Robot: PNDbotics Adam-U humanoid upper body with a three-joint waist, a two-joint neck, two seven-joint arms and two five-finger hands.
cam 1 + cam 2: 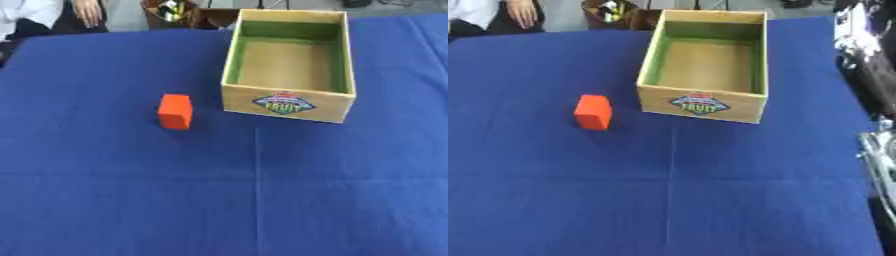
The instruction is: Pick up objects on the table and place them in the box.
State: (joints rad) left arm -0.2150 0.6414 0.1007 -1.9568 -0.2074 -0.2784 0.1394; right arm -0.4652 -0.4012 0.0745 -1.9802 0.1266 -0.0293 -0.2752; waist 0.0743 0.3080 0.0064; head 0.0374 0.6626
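An orange block (175,111) stands on the blue tablecloth (131,190), left of the box and a short gap from its front left corner. The wooden box (287,105) has green inner walls and a FRUIT label on its front; only its bare floor shows inside. In the right eye view my right arm runs along the right edge, black with silver parts. Its hand (863,40) is a blurred shape to the right of the box, apart from it. My left hand shows in neither view.
The blue cloth covers the whole table in front of the box and the block. At the far edge stand a brown container (175,12) with small things in it and a person's sleeve and hand (86,11), off the table.
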